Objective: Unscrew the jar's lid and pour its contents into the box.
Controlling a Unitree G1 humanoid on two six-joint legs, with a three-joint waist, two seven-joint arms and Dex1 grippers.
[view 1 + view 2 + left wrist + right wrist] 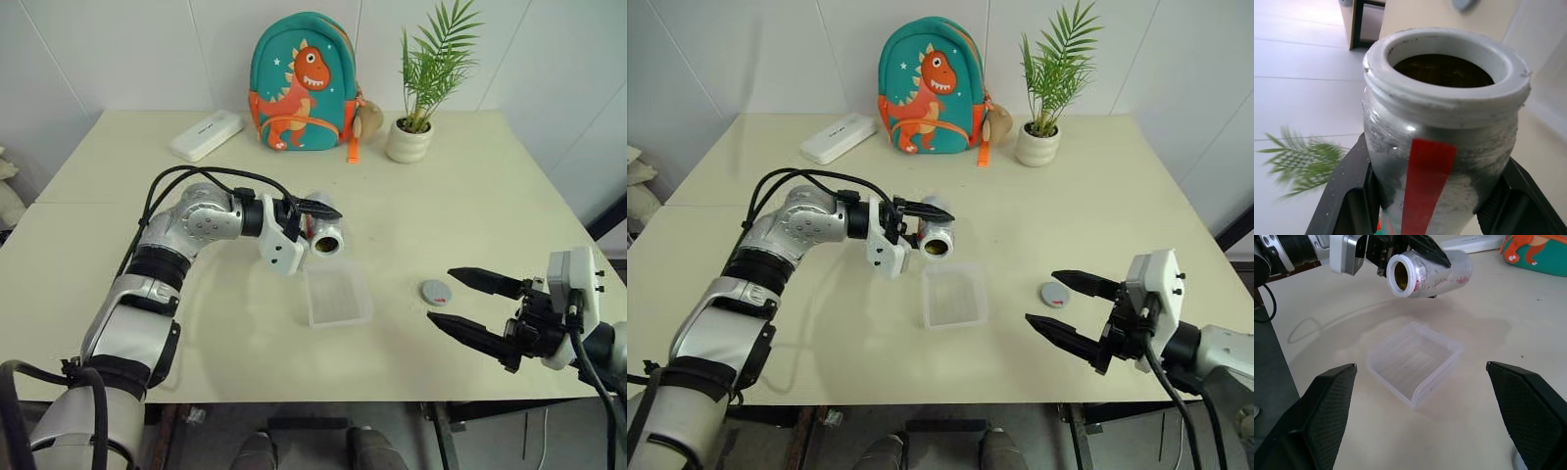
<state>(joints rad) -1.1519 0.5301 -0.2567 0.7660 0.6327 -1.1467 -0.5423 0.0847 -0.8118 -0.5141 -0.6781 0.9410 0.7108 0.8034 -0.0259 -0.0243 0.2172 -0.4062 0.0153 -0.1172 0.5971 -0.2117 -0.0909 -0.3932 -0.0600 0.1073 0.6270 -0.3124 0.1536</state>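
Right now my left gripper (312,213) is clamped around the open jar (324,235), tipped about level with its mouth hanging roughly above the box (337,294) — so the dark bits inside could drop into the box if I tilt further. My right gripper (468,306) hangs spread wide and empty near the lid (436,291), which lies on the table beside the box — nothing backs up the jar should it slip in the fingers.
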